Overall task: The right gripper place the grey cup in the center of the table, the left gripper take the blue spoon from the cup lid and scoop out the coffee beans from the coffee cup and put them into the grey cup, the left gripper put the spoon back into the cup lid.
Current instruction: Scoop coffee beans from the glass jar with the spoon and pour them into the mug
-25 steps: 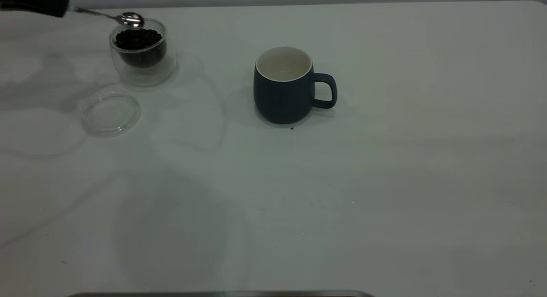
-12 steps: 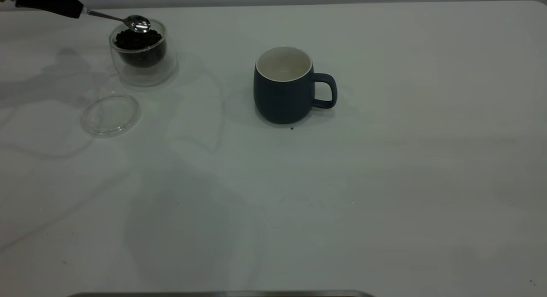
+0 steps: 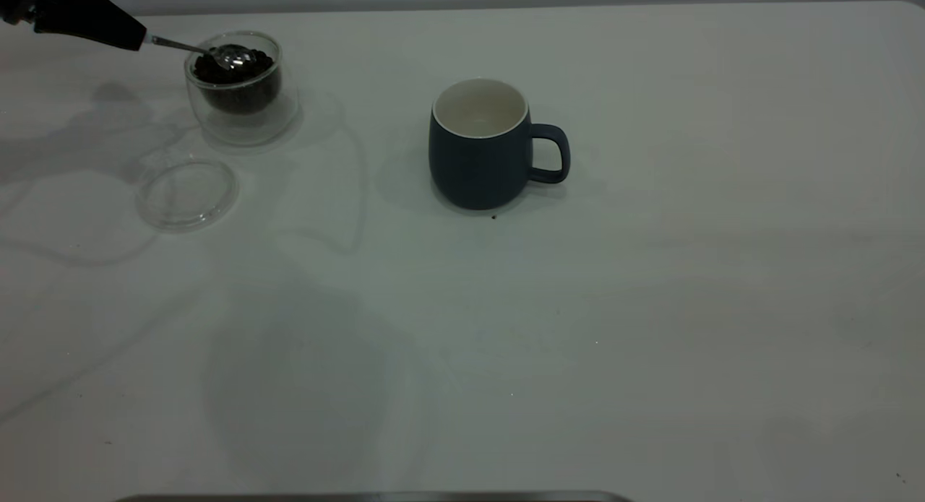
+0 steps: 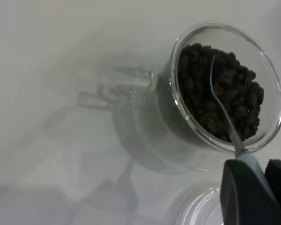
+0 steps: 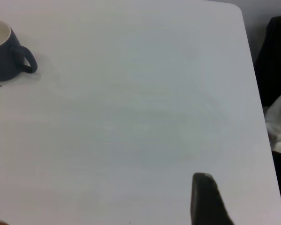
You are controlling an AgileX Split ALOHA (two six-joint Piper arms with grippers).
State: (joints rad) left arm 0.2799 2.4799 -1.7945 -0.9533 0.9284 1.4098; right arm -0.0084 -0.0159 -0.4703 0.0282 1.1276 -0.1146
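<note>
At the far left edge of the desk (image 3: 650, 307), the left end effector (image 3: 134, 37) reaches in from the corner, its black fingers (image 4: 243, 197) closed on the pale blue handle of the one blue spoon (image 3: 217, 53). The spoon slants down to the right, and its shiny bowl rests on the coffee beans (image 3: 238, 72) inside the coffee cup (image 3: 242, 90). There is one coffee cup, clear glass and with a handle, and the beans lie in a single dark heap that fills its inner wall nearly to the rim; the wrist view shows the thin spoon stem crossing over them.

Just in front of the coffee cup, and slightly to its left, lies one cup lid (image 3: 188, 193), flat on the desk and apart from the cup, with nothing on it.

Near the middle of the desk stands one grey cup (image 3: 480, 152), upright, handle pointing right, its white inside showing no beans. A single dark speck (image 3: 493, 216) lies just at its base.

The right end effector (image 5: 206, 199) is well away from the grey cup; it is partly open.
</note>
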